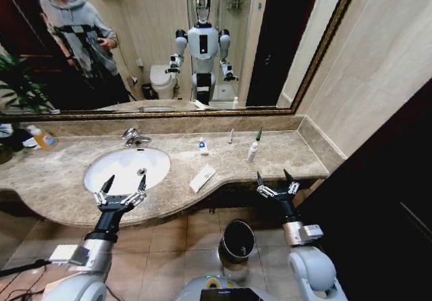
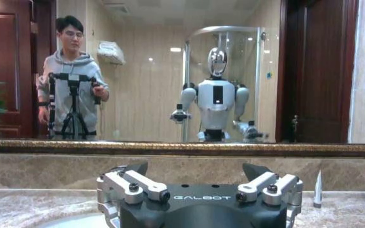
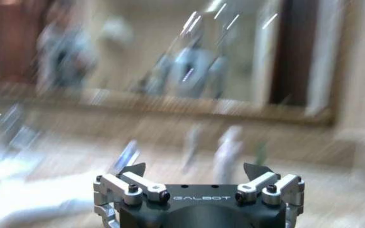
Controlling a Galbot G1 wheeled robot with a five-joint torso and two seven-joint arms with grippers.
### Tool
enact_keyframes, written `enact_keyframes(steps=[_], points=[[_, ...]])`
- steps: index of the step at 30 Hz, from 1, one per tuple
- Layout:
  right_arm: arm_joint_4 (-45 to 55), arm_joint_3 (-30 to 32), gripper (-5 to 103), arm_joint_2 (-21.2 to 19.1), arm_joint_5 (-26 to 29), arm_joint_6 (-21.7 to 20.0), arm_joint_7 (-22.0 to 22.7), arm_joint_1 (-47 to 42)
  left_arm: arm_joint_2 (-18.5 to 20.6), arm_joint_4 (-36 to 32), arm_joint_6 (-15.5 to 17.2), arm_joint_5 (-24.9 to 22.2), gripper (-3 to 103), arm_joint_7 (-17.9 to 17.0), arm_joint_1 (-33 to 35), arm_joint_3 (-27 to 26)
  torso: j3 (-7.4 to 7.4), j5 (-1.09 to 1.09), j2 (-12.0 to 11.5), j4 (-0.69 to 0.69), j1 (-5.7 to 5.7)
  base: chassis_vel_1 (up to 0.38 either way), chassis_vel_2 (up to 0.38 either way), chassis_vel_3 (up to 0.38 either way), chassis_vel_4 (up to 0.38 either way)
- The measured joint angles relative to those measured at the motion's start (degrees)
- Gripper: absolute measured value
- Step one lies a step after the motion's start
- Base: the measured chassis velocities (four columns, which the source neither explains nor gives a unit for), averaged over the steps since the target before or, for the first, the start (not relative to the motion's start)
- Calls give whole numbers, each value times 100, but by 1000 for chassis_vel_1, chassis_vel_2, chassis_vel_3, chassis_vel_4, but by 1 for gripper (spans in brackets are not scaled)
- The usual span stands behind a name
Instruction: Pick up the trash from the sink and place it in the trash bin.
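Head view shows nothing binned yet: bottle (image 1: pixel 253 150), stick (image 1: pixel 231 136), packet (image 1: pixel 202 177) and tube (image 1: pixel 202 146) lie on the counter beside the sink (image 1: pixel 101 167), both grippers, left (image 1: pixel 122 184) and right (image 1: pixel 275 179), hover released and empty above the counter's front edge, bin (image 1: pixel 237 240) on the floor below.

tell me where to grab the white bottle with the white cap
Grip the white bottle around its body, below the white cap, coming in level from the counter's front edge. It stands upright on the marble, apart from the other litter. The open right gripper is nearest.
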Motion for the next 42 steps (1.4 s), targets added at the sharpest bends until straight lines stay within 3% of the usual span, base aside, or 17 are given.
enact_keyframes(steps=[2, 10, 13, 15, 16, 23, 42], points=[[-93, -132, 100, -11, -191, -213, -87, 26, 0, 0, 0, 0, 100, 0, 0, 0, 0, -2, 0, 0, 0, 0, 0, 0, 0], [-69, -141, 100, -61, -191, -289, -90, 30, 0, 0, 0, 0, 100, 0, 0, 0, 0, 0, 0, -1, 0, 0, 0, 0, 0], [612, 116, 100, -566, 331, -636, 240, 83, 1, 0, 0, 0, 100, 0, 0, 0, 0, -2, 0, -1, 0, 0, 0, 0, 0], [787, 212, 100, -731, 505, -591, 331, 95, 1, 0, 0, 0, 100, 0, 0, 0, -1, -3, 1, 0, 0, 0, 0, 0, 0], [776, 314, 100, -845, 628, -316, 393, 100, 0, 0, 0, 0, 100, 0, 0, 0, -1, -4, 1, 0, 0, 0, 0, 0, 0], [563, 222, 100, -753, 620, -42, 261, -11, 0, 0, 0, 0, 100, 0, 0, 0, 0, 0, 0, -1, 0, 0, 0, 0, 0], [153, 279, 100, -816, 980, -180, 249, 210, 0, 0, 0, 0, 100, 0, 0, 0, 0, -1, 0, -1, 0, 0, 0, 0, 0]])
